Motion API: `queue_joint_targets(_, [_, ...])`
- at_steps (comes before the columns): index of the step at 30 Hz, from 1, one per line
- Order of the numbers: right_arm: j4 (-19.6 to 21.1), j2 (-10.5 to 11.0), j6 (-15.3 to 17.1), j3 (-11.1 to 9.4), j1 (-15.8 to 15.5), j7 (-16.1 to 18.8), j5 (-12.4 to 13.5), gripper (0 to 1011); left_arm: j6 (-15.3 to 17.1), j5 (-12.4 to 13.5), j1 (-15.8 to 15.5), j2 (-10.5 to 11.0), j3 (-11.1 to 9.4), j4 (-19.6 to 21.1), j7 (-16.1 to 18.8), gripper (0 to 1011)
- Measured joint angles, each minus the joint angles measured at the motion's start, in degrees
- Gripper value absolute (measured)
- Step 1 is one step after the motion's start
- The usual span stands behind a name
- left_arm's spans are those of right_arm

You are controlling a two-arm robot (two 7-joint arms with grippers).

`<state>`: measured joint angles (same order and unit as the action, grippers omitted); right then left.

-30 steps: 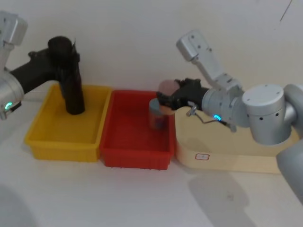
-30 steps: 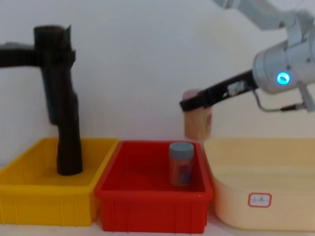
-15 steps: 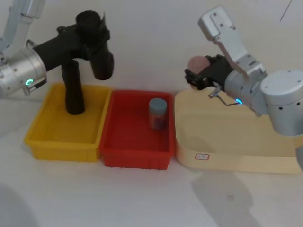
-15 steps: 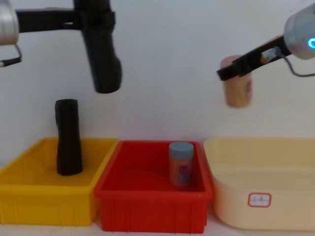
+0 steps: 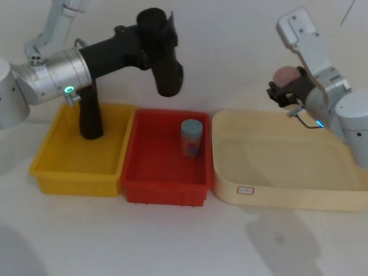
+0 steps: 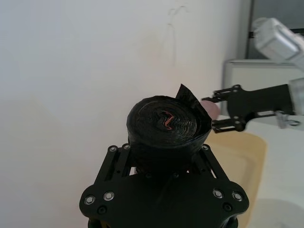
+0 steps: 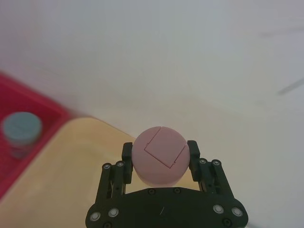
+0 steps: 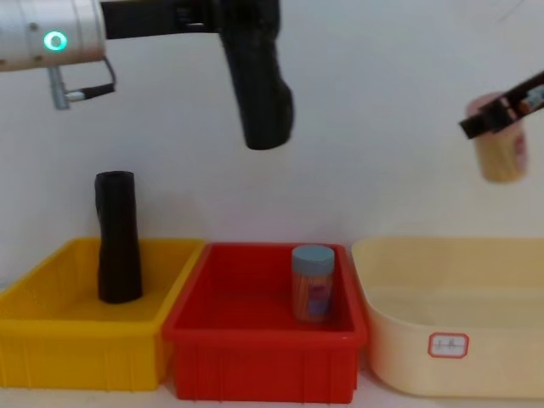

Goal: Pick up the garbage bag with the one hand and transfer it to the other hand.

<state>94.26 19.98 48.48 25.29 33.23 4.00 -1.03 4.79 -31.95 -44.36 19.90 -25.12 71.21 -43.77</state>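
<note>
The garbage bag point(image 5: 165, 60) is a black roll with a ragged top end, hanging upright in the air over the red bin point(image 5: 164, 191). My left gripper point(image 5: 150, 41), on the green-lit wrist, is shut on its upper part. From the chest the roll point(image 8: 260, 85) hangs well above the bins. The left wrist view looks down on its coiled end point(image 6: 164, 124) with a small red mark. My right gripper point(image 5: 285, 87), on the blue-lit wrist, is high over the cream tub point(image 5: 276, 191) and shut on a pink-capped bottle point(image 8: 500, 146).
A second, smooth black roll point(image 5: 90, 115) stands upright in the yellow bin point(image 5: 75, 172). A blue-capped bottle point(image 5: 191, 138) stands in the red bin. The three containers sit side by side against a white wall.
My left arm lifted the garbage bag out of the yellow bin and carried it right, above the red bin. My right gripper moved up and right with the pink-capped bottle.
</note>
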Motion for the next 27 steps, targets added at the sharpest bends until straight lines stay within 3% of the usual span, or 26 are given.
queue_joint_targets(5, [-0.9,0.1,1.2,-1.9,-1.2,-2.3,-0.9,651,-0.7,-0.8,-2.3,-1.8,-1.9,-3.7,-4.0,437])
queue_joint_targets(11, [-4.0,-0.1,1.8,-4.1,-1.7,-4.1,-1.4,652,-1.2,-1.2,-3.9,-3.1,-3.4,-6.7,-6.4,437])
queue_joint_targets(19, [-12.3,-1.0,1.3,-6.6,-0.5,-4.6,-1.0,651,-1.4,-1.0,-4.8,-3.8,-4.8,-8.6,-6.3,437])
queue_joint_targets(27, [-18.7,-1.6,-1.2,-7.8,1.1,-2.4,0.3,652,-2.0,-0.2,-4.7,-3.8,-5.4,-8.9,-4.4,437])
